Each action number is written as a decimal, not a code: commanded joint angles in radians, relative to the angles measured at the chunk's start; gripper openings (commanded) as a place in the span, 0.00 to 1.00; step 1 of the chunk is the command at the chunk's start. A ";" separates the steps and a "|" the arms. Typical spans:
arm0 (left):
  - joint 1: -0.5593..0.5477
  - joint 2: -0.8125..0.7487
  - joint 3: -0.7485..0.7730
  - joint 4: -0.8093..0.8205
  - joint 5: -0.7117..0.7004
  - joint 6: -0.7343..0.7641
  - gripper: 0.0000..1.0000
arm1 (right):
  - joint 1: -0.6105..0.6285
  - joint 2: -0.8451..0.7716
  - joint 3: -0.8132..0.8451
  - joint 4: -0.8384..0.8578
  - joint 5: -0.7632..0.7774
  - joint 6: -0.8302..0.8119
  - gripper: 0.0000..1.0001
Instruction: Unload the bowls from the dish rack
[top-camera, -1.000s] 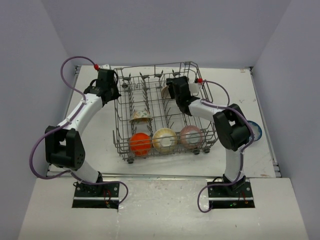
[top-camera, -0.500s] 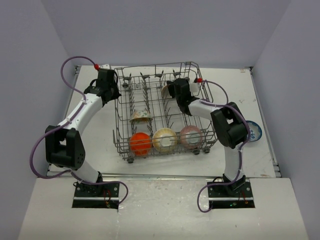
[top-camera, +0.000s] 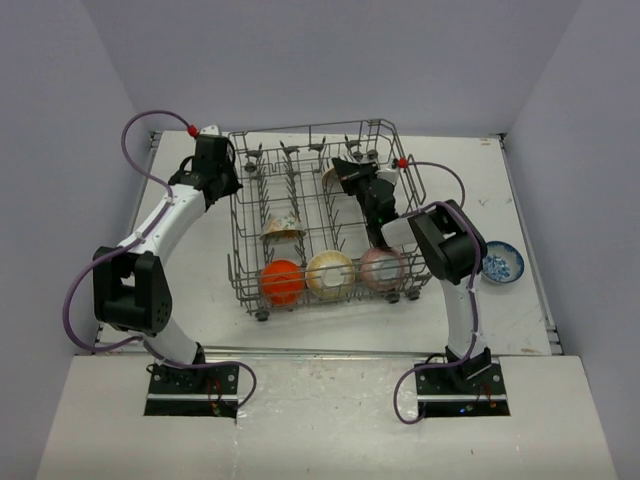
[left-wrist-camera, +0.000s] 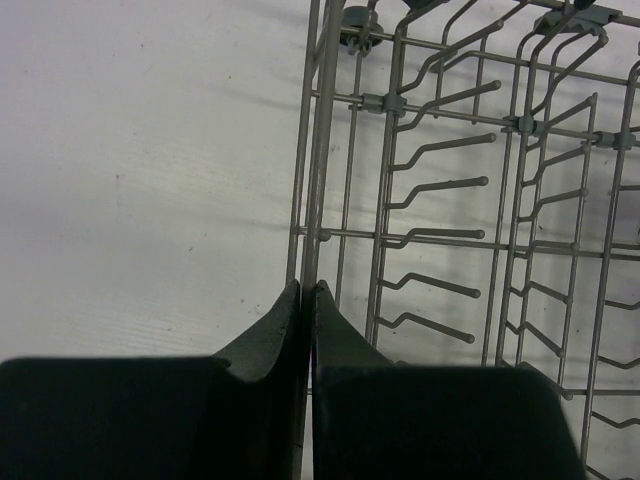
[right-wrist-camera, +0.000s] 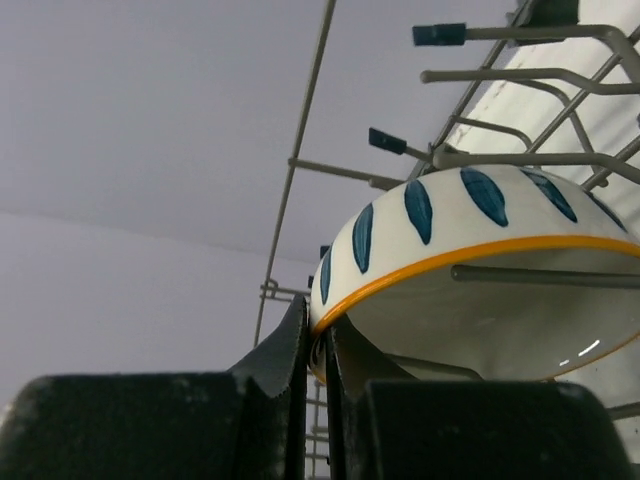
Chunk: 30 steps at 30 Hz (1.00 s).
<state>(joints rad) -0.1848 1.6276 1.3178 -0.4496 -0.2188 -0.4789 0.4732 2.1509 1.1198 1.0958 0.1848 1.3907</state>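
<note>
Dish rack sits mid-worktop.

Along its near side three bowls stand on edge, side by side:
- orange bowl, at the left;
- cream bowl, in the middle;
- pink bowl, at the right.

Floral bowl lies tipped in the left half, just behind the orange one. Blue-patterned bowl sits upright on the worktop, outside the rack, off its near right corner.

Right arm reaches into the rack's far side. The right jaws are pinched onto the rim of the leaf-marked bowl, one finger on each face. This bowl is white with an orange rim and is tilted among the tines.

Left arm is at the rack's far left corner. The left jaws are closed narrow on the rack's left rim wire.
</note>
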 joint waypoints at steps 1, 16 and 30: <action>0.028 0.063 -0.012 -0.038 -0.033 -0.030 0.00 | -0.036 0.112 0.067 0.484 -0.179 0.171 0.00; 0.028 0.094 -0.022 -0.032 -0.037 -0.052 0.00 | -0.035 -0.086 -0.022 0.471 -0.359 -0.065 0.00; 0.028 0.090 -0.008 -0.032 -0.039 -0.053 0.00 | -0.059 -0.223 0.144 0.118 -0.527 -0.215 0.00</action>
<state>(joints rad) -0.1772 1.6493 1.3243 -0.4107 -0.2005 -0.5060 0.4229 2.0598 1.1889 1.1652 -0.2722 1.2354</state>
